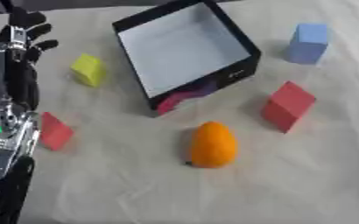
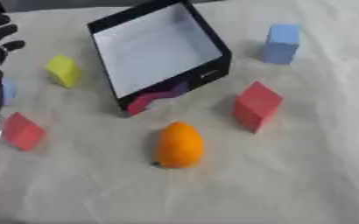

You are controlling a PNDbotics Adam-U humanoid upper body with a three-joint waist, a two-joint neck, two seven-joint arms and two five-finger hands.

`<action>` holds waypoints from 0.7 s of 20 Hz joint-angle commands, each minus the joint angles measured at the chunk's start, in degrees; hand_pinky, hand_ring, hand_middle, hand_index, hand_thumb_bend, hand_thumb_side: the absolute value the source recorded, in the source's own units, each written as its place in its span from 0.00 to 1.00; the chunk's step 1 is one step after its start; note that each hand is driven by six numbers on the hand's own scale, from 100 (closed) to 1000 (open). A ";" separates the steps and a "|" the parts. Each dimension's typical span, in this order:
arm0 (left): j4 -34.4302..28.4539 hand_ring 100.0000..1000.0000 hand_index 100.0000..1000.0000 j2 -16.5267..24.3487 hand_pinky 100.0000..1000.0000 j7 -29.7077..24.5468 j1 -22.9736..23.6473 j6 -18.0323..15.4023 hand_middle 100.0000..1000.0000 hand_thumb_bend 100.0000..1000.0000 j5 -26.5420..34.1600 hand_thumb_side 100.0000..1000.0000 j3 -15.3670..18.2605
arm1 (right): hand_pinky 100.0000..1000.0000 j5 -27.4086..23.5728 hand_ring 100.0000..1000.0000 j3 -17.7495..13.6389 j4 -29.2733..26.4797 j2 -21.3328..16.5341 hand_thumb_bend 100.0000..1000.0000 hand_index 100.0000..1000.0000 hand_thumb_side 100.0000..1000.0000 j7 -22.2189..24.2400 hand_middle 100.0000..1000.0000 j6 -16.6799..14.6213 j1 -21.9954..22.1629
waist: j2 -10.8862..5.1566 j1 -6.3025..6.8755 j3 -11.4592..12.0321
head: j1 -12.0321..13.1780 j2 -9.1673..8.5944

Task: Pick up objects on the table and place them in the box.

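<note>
A black box (image 1: 242,43) with a pale inside stands open at the top middle, nothing in it. An orange fruit (image 1: 212,145) lies in front of it. A red block (image 1: 288,105) sits to the right, a blue block (image 1: 308,43) at the far right. A yellow block (image 1: 88,69) lies left of the box, and a small red block (image 1: 54,131) is lower left, beside my left arm. A bluish thing (image 2: 8,91) peeks out behind that arm. My left hand (image 1: 26,33) hovers at the upper left, fingers spread, holding nothing. My right hand is out of sight.
A pale cloth (image 1: 213,197) covers the table, with bare room along the front and lower right. My left forearm (image 1: 6,131) runs down the left edge.
</note>
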 commanded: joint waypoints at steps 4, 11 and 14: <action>-0.37 0.76 0.70 2.38 0.68 -0.04 0.06 0.06 0.69 0.24 -0.49 0.74 0.16 | 0.74 -2.67 0.86 6.03 -0.68 -17.36 0.01 0.87 0.57 6.74 0.82 -0.59 -4.89 | -1.85 -1.86 0.08 | 0.17 -0.50; -0.21 0.76 0.70 3.18 0.68 -0.46 0.17 0.16 0.69 0.24 -0.76 0.74 -0.27 | 0.79 -1.56 0.88 13.80 -5.25 -31.09 0.05 0.89 0.64 16.41 0.86 -1.10 -7.88 | -2.30 -3.12 0.36 | -0.38 -0.38; -0.01 0.76 0.70 3.34 0.68 -0.67 0.23 0.21 0.69 0.24 -0.82 0.74 -0.54 | 0.81 2.99 0.89 16.07 -9.52 -33.31 0.06 0.89 0.66 25.47 0.87 -1.54 -8.55 | -2.31 -3.24 0.39 | -0.70 -0.47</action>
